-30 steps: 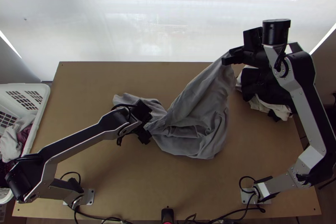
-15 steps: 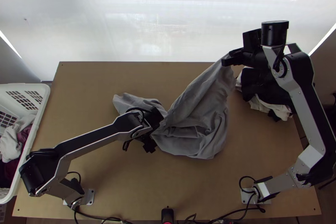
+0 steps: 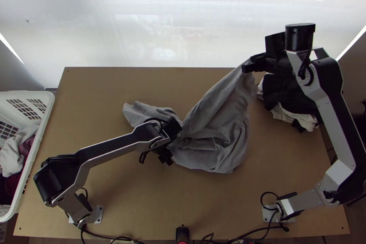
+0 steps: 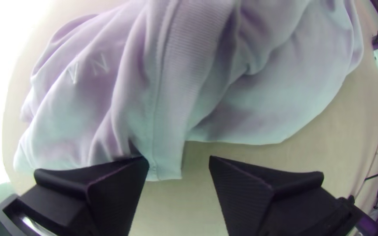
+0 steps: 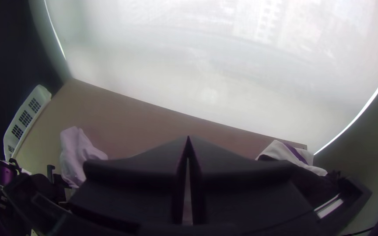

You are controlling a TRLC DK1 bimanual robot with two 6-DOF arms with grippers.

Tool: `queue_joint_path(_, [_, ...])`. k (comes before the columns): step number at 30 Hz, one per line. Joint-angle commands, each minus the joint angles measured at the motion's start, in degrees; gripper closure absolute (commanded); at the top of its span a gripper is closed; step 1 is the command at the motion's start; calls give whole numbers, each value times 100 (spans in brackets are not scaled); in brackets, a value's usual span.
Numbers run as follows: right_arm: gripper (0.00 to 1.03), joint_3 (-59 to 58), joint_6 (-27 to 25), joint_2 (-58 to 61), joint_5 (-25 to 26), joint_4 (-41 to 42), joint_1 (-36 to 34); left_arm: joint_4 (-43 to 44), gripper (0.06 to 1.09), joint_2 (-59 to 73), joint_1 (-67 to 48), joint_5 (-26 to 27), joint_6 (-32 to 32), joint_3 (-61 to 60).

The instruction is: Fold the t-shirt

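The t-shirt [image 3: 215,148], bunched, ribbed-edged, runs hidden under my open, empty left gripper [image 3: 172,141]; my right gripper [image 3: 247,65] pinches its raised end.

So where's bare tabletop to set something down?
Between the grey t-shirt, white basket and far edge; also between the t-shirt and the near cables. Crowded: the middle, around the left gripper, and far right, by the right gripper and clothes pile.
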Motion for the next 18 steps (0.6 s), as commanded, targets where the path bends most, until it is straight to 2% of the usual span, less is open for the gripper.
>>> queue_joint_path(1, [100,-141,44,-95,4,-19,16,392,83,147,244,-23,95,120])
queue_joint_path(3, [100,-194,53,-130,13,-19,16,462,106,129,358,-85,112,182])
queue_joint_path(9, [100,-194,106,-218,13,-19,25,199,105,-354,762,-138,209,551])
queue_joint_path(15, [100,193,79,-324,127,-19,34,-399,105,-873,1685,-138,209,1931])
queue_joint_path(18, [100,404,-158,-403,338,-19,218,-522,105,-1093,2221,-146,156,2642])
